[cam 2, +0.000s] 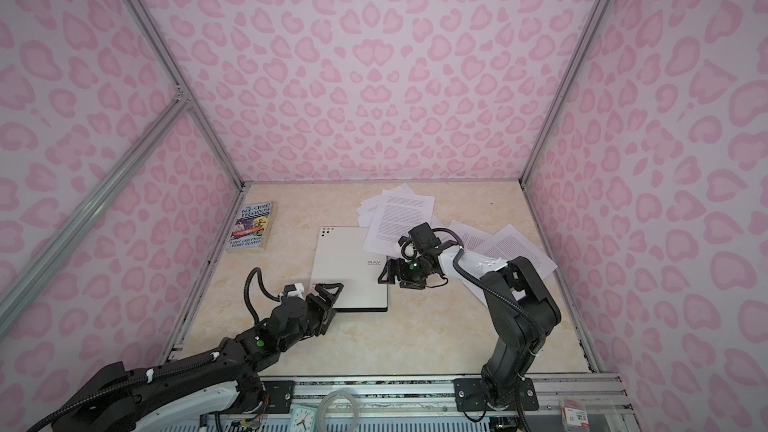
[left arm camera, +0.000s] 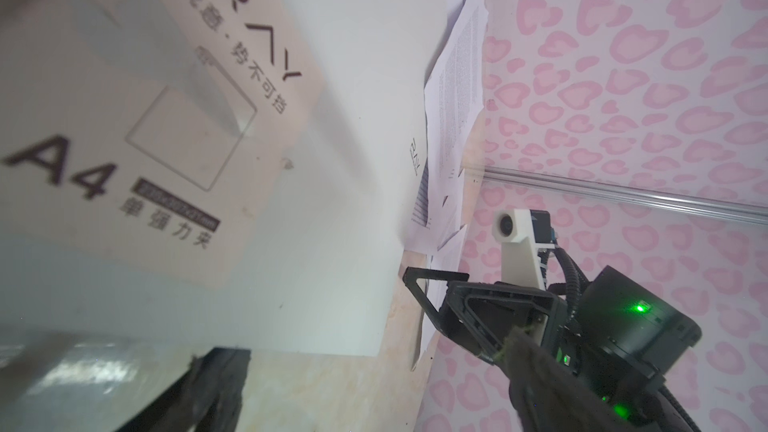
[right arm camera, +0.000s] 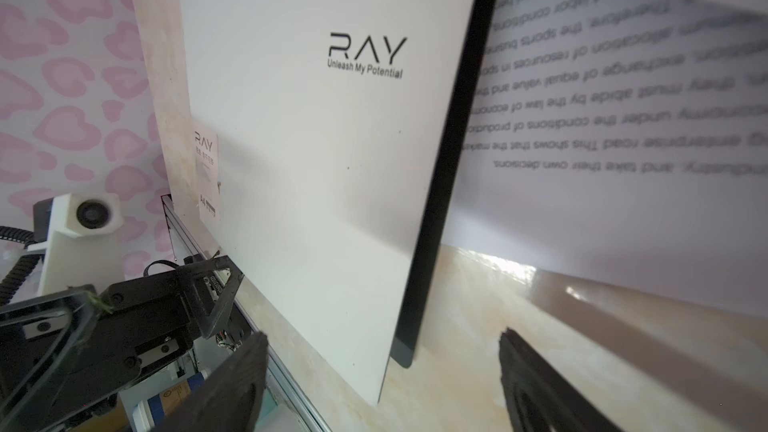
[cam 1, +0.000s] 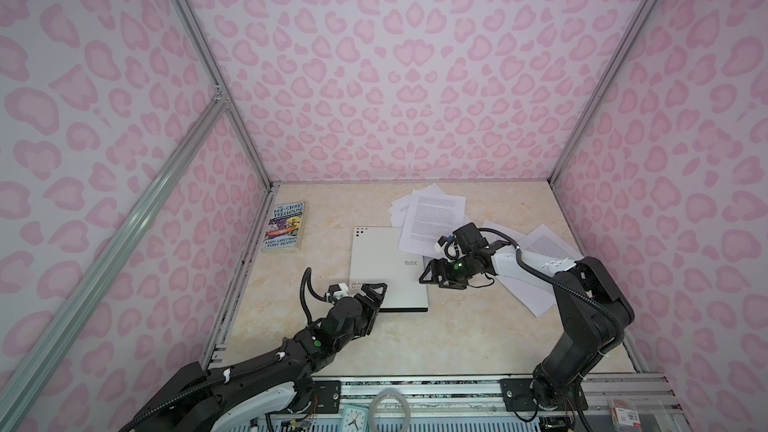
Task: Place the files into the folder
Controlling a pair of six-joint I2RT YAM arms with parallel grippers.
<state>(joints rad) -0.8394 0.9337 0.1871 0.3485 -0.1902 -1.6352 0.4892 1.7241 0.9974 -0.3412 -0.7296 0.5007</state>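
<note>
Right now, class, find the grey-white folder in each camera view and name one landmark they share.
In a top view: the folder lies closed on the table, files to its right.
In a top view: the folder sits mid-table likewise.
Left wrist: close up, filling much of the picture, A4 label nearest.
Right wrist: close up, black edge beside the files.
Shared landmark: the RAY logo on its cover.

My left arm [cam 1: 257,363] runs low from the near-left corner, stretched out twd the middle. Left gripper [cam 1: 379,290] points far-right, jaws spread wide. My right arm [cam 1: 582,317] stands up from the near-right side, elbow bent hard, white forearm reaching left & down. Right gripper [cam 1: 427,273] points left, jaws also wide apart. Both grippers sit low at mid scene, near each other, tips not touching, right one slightly farther back.
</note>
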